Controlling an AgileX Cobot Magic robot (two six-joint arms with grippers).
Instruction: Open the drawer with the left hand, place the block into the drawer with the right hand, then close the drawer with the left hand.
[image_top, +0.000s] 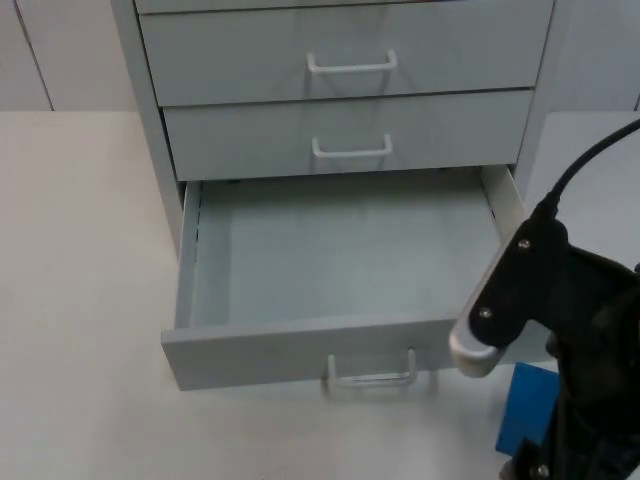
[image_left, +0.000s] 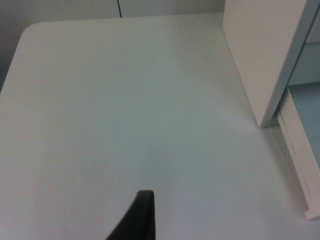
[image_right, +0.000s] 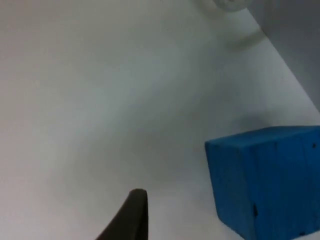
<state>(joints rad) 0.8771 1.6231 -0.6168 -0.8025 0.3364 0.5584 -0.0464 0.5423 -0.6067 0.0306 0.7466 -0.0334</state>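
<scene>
The grey cabinet's bottom drawer (image_top: 300, 348) stands pulled out, and its inside is bare. A white handle (image_top: 372, 378) sits on its front panel. A blue block (image_top: 527, 408) rests on the white table just in front of the drawer's right front corner. In the right wrist view the block (image_right: 267, 180) lies close beside the gripper and apart from it. My right gripper (image_top: 575, 455) hangs low over the table at the block's right side, and the arm hides part of the block. My left gripper (image_left: 137, 220) waits over bare table to the left of the cabinet (image_left: 260, 55), away from the drawer's side (image_left: 300, 165).
Two shut drawers (image_top: 345, 140) with white handles stand above the open one. The right arm's wrist (image_top: 520, 300) reaches over the drawer's right front corner. White table (image_top: 80, 300) stretches to the left of the cabinet.
</scene>
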